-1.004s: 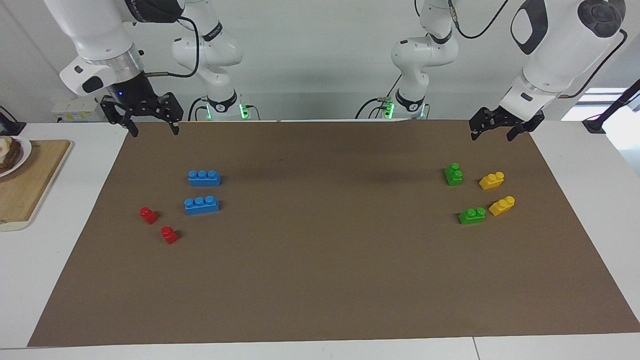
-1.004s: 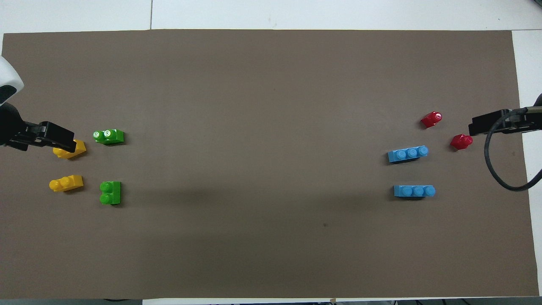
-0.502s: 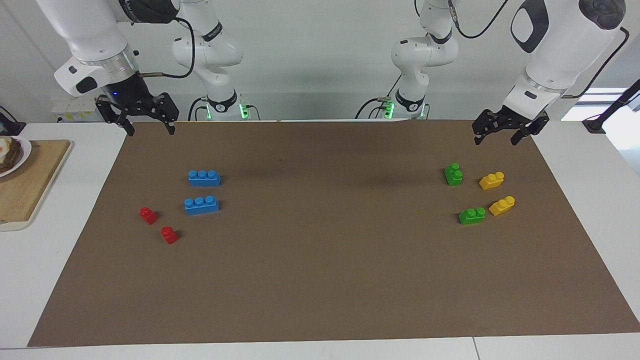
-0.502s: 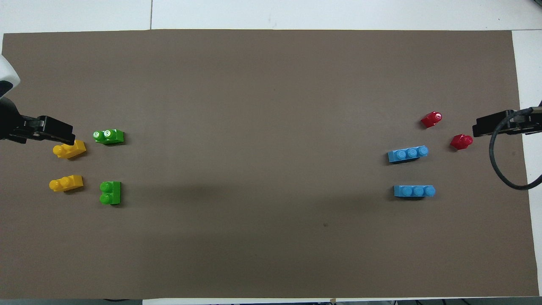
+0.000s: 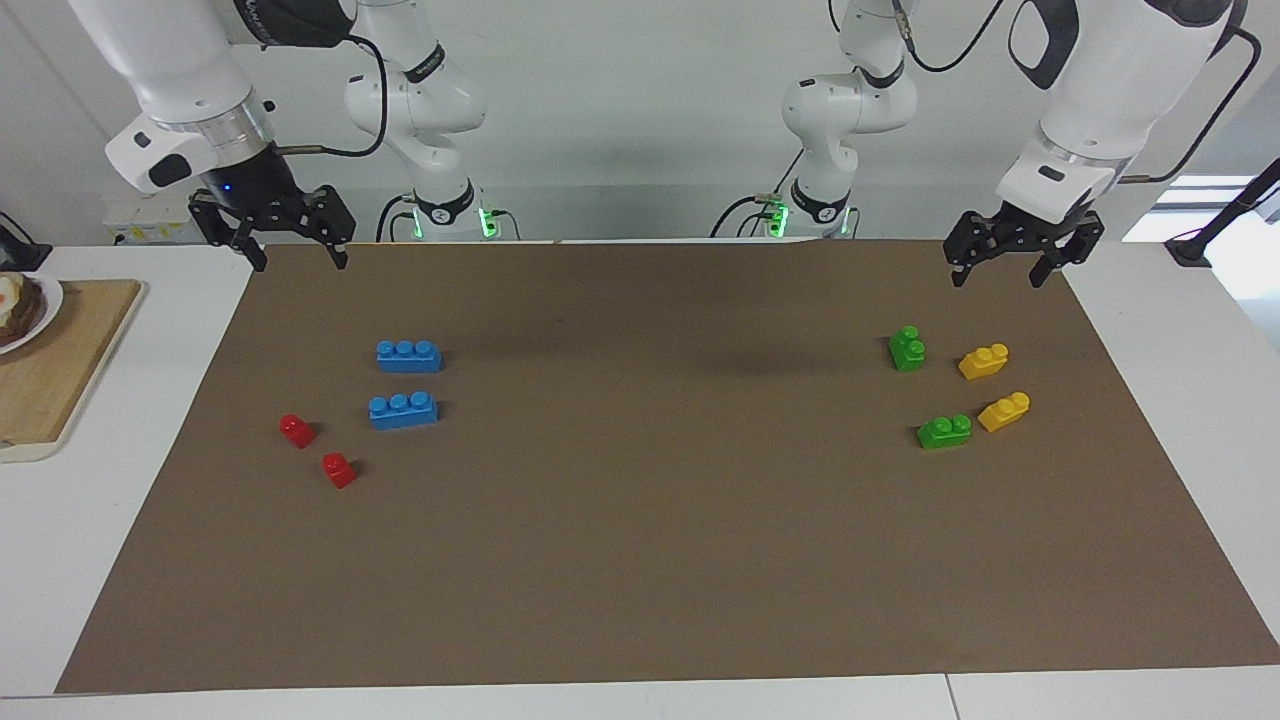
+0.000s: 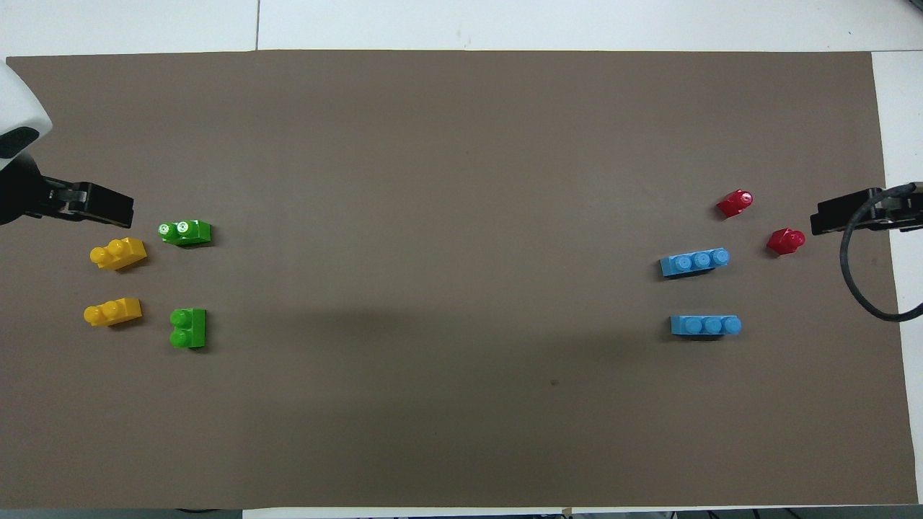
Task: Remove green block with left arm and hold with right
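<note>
Two green blocks with two studs lie on the brown mat [image 5: 640, 560] toward the left arm's end: one [image 5: 907, 349] nearer to the robots, also in the overhead view [image 6: 188, 327], and one [image 5: 944, 431] farther, also overhead [image 6: 185, 231]. My left gripper [image 5: 998, 275] hangs open and empty in the air over the mat at the left arm's end, touching no block; it shows overhead [image 6: 108, 205] too. My right gripper [image 5: 300, 262] hangs open and empty over the middle of the mat's edge at the right arm's end, also overhead [image 6: 829, 218].
Two yellow two-stud bricks [image 5: 983, 361] [image 5: 1004, 411] lie beside the green blocks. Two blue three-stud bricks [image 5: 408, 355] [image 5: 402, 410] and two small red bricks [image 5: 297, 430] [image 5: 339, 469] lie toward the right arm's end. A wooden board [image 5: 60, 370] with a plate [image 5: 20, 310] sits off the mat.
The left gripper has turned and shifted a little; in the overhead view it no longer covers the yellow brick. The right gripper has drawn back slightly. No block has moved.
</note>
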Controlling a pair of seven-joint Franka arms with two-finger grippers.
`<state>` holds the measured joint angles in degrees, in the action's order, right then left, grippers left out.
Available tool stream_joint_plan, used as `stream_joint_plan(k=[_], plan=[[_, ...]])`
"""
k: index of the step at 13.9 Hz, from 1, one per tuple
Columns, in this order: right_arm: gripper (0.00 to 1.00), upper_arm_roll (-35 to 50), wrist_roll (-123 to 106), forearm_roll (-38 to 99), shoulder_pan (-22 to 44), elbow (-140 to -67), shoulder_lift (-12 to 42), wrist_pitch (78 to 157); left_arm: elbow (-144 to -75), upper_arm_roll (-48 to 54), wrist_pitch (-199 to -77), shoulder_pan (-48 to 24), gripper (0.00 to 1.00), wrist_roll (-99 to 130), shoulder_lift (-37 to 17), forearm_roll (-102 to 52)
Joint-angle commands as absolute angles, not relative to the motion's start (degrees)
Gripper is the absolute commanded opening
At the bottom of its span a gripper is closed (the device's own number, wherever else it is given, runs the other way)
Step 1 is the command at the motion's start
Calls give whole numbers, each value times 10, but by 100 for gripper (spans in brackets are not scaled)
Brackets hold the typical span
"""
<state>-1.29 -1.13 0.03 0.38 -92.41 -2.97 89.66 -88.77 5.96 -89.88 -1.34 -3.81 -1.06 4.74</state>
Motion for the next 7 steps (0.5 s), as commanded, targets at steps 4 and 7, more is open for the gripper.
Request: stream_joint_plan(k=[4,7], plan=[[100,-11,-15,-6,-2,-920,-28,882,-892,50,-882,-18,100,-33,-8,29],[100,-11,-14,-7,-1,-919,-28,880,-883,-42,-843,-102,100,-33,-9,25]])
